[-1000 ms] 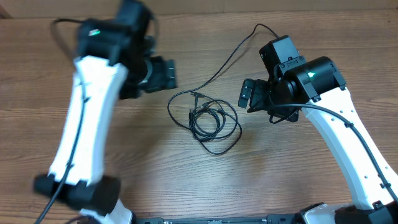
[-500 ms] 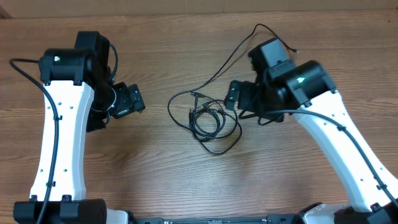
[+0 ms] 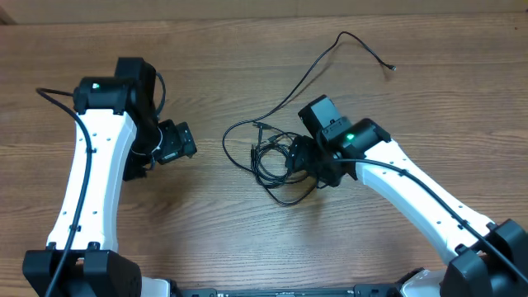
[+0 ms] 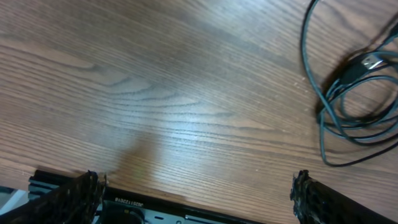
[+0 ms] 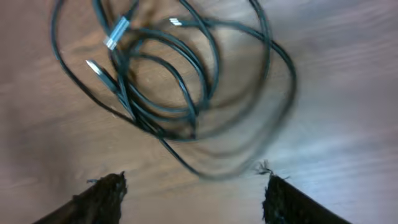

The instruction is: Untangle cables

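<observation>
The cables [image 3: 271, 159] lie as a loose tangle of thin black loops at the table's middle. One long strand runs up and right to a small plug end [image 3: 391, 68]. My right gripper [image 3: 297, 157] is low over the tangle's right edge. In the right wrist view the coil [image 5: 174, 81] and a metal-tipped plug [image 5: 116, 32] lie just ahead of my open right gripper [image 5: 196, 193], with nothing between its fingers. My left gripper [image 3: 177, 142] hangs open well left of the tangle. In its wrist view the gripper [image 4: 196, 199] is over bare wood, with the cables [image 4: 348, 93] at the right.
The wooden table [image 3: 206, 223] runs to a paler strip along the far edge [image 3: 247, 7]. A black rail [image 4: 186, 208] shows at the bottom of the left wrist view. Both white arms reach in from the near corners.
My right gripper has moved left and down onto the tangle's right edge, and its jaws have narrowed a little. My left arm swung back to the left, away from the cables.
</observation>
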`<state>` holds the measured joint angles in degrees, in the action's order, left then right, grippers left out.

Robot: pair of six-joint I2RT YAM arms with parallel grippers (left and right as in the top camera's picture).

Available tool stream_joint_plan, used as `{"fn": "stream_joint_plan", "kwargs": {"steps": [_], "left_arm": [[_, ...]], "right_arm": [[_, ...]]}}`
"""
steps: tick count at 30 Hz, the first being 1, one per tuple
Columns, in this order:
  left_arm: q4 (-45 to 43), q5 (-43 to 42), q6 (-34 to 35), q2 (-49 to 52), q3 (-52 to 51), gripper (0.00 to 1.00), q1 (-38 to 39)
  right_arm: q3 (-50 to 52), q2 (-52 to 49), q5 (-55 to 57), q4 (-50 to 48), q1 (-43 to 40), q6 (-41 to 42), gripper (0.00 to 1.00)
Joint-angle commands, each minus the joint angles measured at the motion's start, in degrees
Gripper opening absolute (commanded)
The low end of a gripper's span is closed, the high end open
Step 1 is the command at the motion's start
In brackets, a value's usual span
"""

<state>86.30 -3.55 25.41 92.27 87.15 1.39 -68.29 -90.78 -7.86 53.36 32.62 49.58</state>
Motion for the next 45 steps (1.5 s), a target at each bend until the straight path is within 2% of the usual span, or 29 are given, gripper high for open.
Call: {"fn": "stream_joint_plan", "kwargs": {"steps": [1, 5, 10, 14, 19, 26, 36, 45], "left_arm": [[-0.24, 0.98, 0.83, -0.02, -2.14, 1.00, -0.24], [-0.20, 0.92, 0.83, -0.02, -2.32, 1.00, -0.24], [-0.24, 0.50, 0.85, -0.02, -2.32, 0.99, -0.24], [-0.22, 0.37, 1.09, -0.02, -2.32, 1.00, -0.24], [0.46, -5.05, 0.85, -0.02, -2.32, 1.00, -0.17], [0.22, -10.03, -6.60, -0.02, -2.32, 1.00, 1.51], [-1.57, -9.79, -6.56, -0.02, -2.34, 0.99, 5.46], [-1.70, -9.77, -6.58, -0.02, -2.36, 1.00, 5.95]], "right_arm": [[3.26, 0.20, -0.83, -4.37, 0.00, 2.97, 0.66], [5.95, 0.20, -0.33, -7.17, 0.00, 5.90, 0.59], [9.42, 0.09, 3.80, -9.11, 0.00, 10.56, 0.58], [11.61, -0.31, 4.00, -12.55, 0.00, 10.62, 0.57], [12.33, -2.23, 0.83, -15.82, 0.00, 10.62, 0.55], [12.35, -6.54, 0.04, -16.90, 0.00, 10.67, 0.55], [12.44, -7.96, 0.09, -16.90, 0.48, 10.67, 0.52], [12.44, -8.26, 3.93, -16.72, 0.59, 11.80, 0.50]]}}
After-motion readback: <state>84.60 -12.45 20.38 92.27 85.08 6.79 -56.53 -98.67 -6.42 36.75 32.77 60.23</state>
